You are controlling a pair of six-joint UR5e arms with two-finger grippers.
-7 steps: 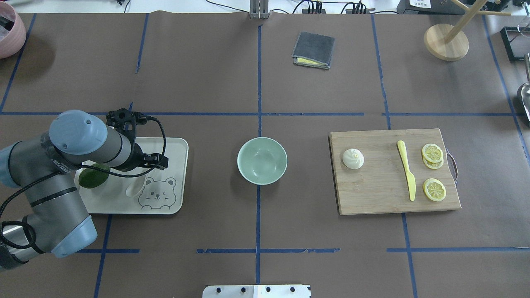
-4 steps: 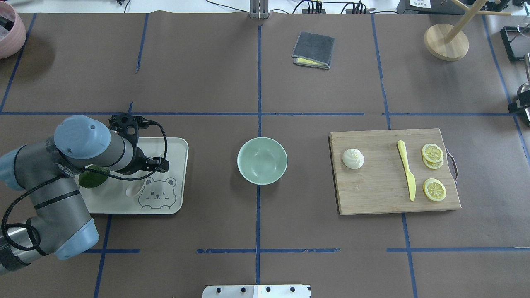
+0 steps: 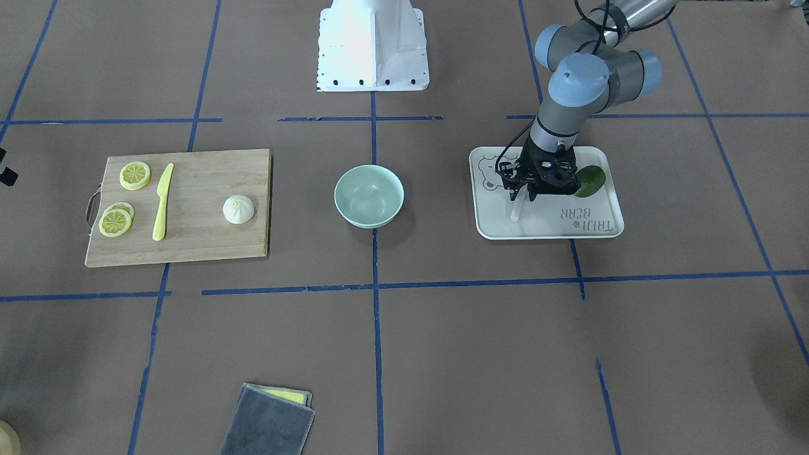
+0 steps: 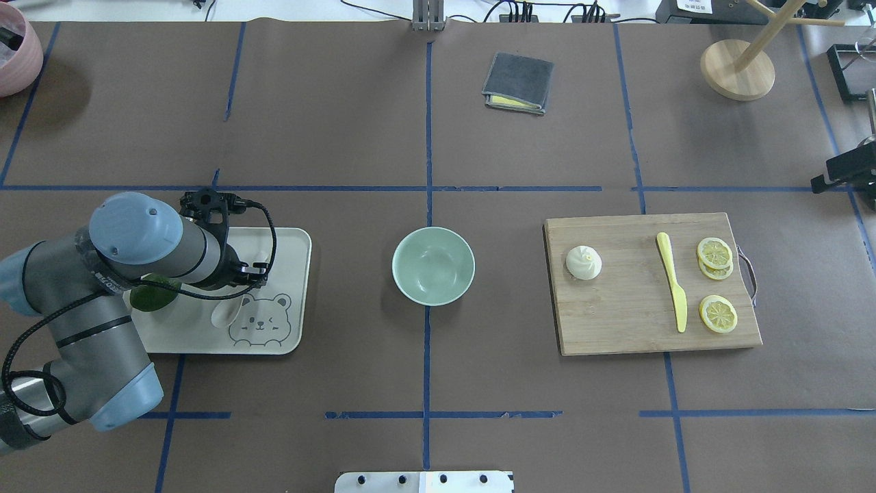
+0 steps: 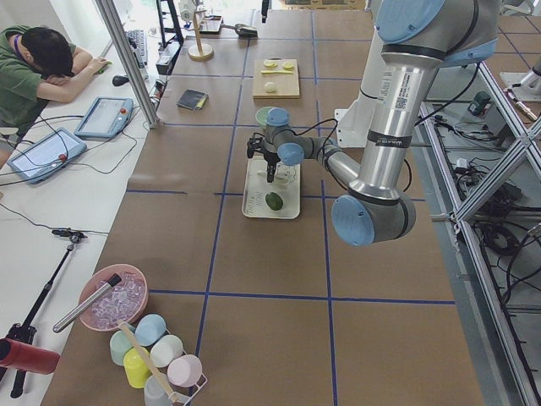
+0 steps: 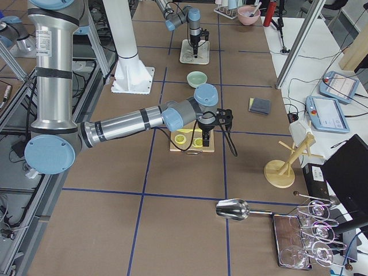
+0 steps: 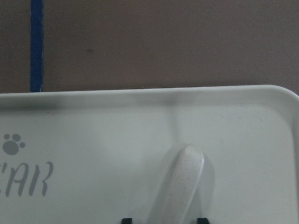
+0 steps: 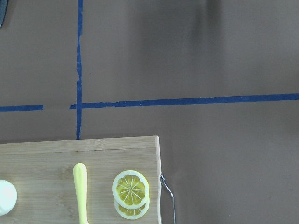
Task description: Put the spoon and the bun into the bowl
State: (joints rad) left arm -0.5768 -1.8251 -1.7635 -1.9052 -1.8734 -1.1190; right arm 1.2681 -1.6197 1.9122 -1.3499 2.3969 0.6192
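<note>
The white spoon [image 3: 517,212] lies on the cream tray [image 3: 594,224], scoop toward the robot [image 4: 224,311]. My left gripper [image 3: 528,197] is low over it and open. In the left wrist view the handle [image 7: 180,186] runs between the two fingertips [image 7: 127,220]. The mint-green bowl [image 4: 433,266] stands empty at the table's middle. The pleated white bun [image 4: 584,263] sits on the left end of the wooden cutting board [image 4: 629,322]. My right gripper [image 4: 845,174] is just inside the overhead view's right edge, beyond the board; its fingers show.
A dark green fruit [image 4: 154,296] lies on the tray beside my left wrist. A yellow plastic knife [image 4: 673,281] and lemon slices [image 4: 717,313] are on the board. A grey cloth [image 4: 518,82], a wooden stand [image 4: 737,68] and a pink bowl [image 4: 14,51] are at the far side.
My left wrist has dropped lower over the spoon and shifted slightly. My right gripper has come into the overhead view from the right edge. Spoon, bun and bowl have not moved.
</note>
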